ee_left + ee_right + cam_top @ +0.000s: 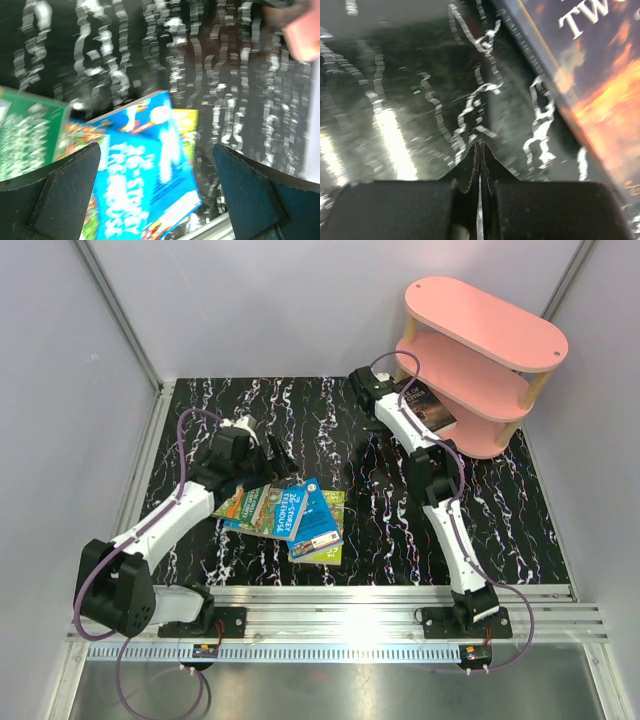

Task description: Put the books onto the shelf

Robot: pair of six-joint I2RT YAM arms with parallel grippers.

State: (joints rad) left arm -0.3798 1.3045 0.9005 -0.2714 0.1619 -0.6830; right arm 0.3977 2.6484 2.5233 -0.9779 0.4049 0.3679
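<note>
Just past the arm bases, mid-table, spotted four books fanned in a loose, overlapping pile on the marbled table point(200, 410): dark green book point(248, 502) leftmost and on top, blue book point(295, 508) beside it, second blue book point(320, 532) to its right, yellow-green book point(338, 515) peeking out underneath. Caught the left gripper point(275, 455) at the pile's far edge, spread wide, gripping nothing. Saw, from its wrist, both black pads point(65, 195) framing the blue cover, well clear of it. Further back on the right, found the right gripper point(479, 150) pressed tight together, empty, low over bare tabletop. Noted the dark book point(432, 408) off to one side of those closed tips, apart from them. Placed it at the lowest tier, partly hidden behind the right arm. Farthest back, right corner, picked out the pink shelf point(490, 320).
</note>
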